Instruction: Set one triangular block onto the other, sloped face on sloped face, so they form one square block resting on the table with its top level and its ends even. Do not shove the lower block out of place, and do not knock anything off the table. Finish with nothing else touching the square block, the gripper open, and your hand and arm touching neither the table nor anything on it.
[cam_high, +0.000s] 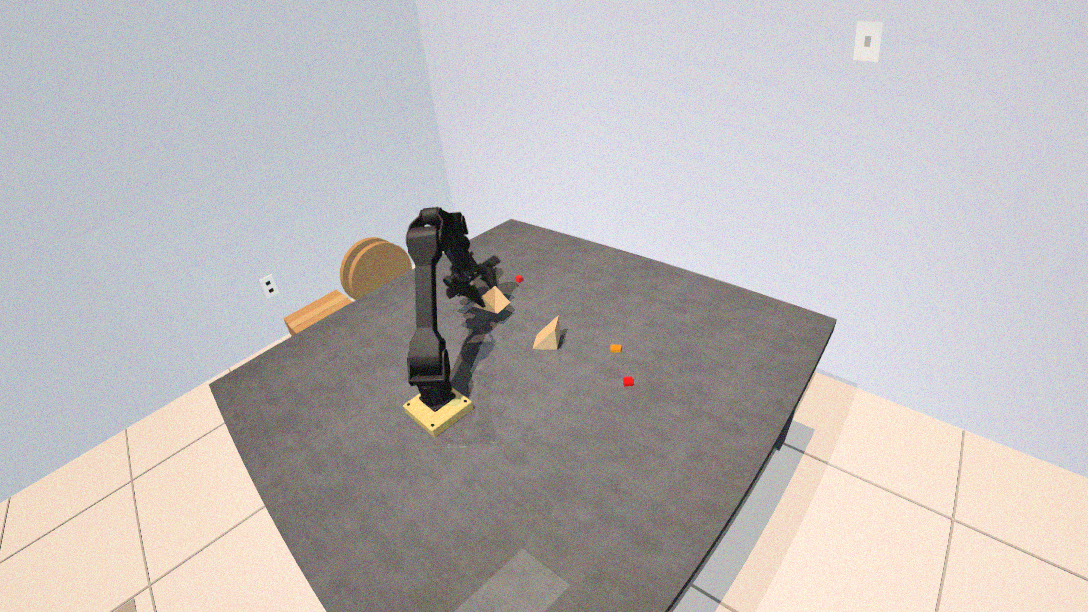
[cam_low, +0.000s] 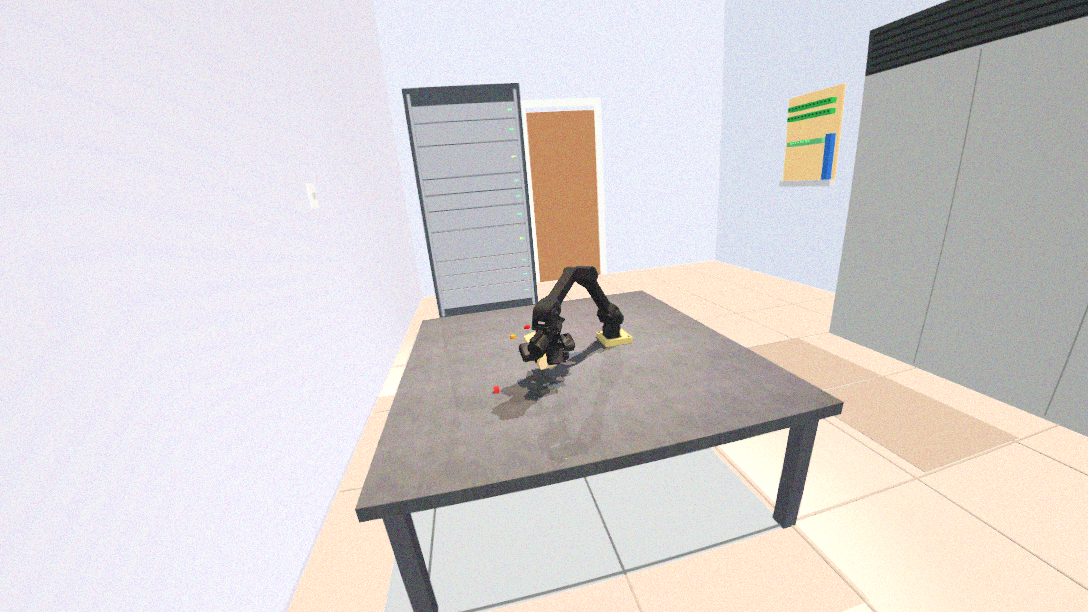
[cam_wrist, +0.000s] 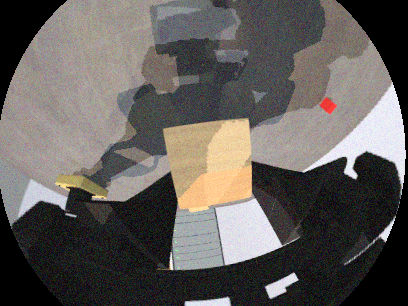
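Note:
My gripper (cam_high: 488, 294) (cam_wrist: 209, 168) is shut on one light-wood triangular block (cam_high: 495, 300) (cam_low: 543, 364) (cam_wrist: 210, 155), with a finger on each side of it. In the wrist view one broad rectangular face and a brighter lower face show. The held block looks a little above the table, over the arm's shadow; its exact height is hard to tell. The other triangular block (cam_high: 547, 335) stands apart on the table, nearer the camera and to the right in the top view, its peak up. In the exterior view it is mostly hidden behind the hand.
A red cube (cam_high: 518, 278) (cam_low: 496, 389) (cam_wrist: 328, 105) lies beyond the held block. An orange piece (cam_high: 615, 348) (cam_low: 512, 336) and another red cube (cam_high: 628, 381) (cam_low: 526, 326) lie past the standing block. The arm's yellow base (cam_high: 437, 415) (cam_wrist: 80, 183) is on the dark table (cam_high: 456, 517) (cam_low: 669, 411).

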